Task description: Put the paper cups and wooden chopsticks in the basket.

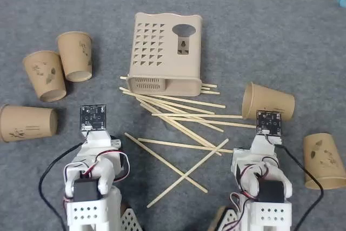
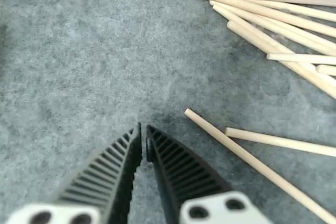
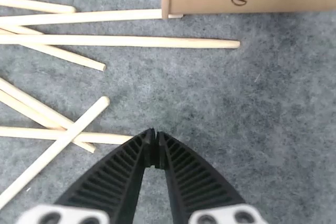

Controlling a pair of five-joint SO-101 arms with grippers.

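At the near edge, left gripper: jaws pressed together with nothing between them, low over the bare grey mat; one loose stick lies just beside the tips.
Right gripper: also closed and empty, above the mat, with crossed sticks to one side.
Chopsticks: a loose, crossed scatter on the mat between the two arms and the basket. The farthest ones touch the basket's near edge or run under it. None can be seen inside.
Right-side cups: the outer cup lies on its side well out to the right. The nearest cup lies on its side just beyond the right gripper, its rim touching a stick.
Left-side cups: the lone cup lies on its side at the left edge. The cup pair sits farther back, the two touching each other.
Basket: far middle of the mat, apparently tipped over with its perforated wall facing up.
Progress: by the look of it, nothing is packed yet. All five cups and every stick are left to move.
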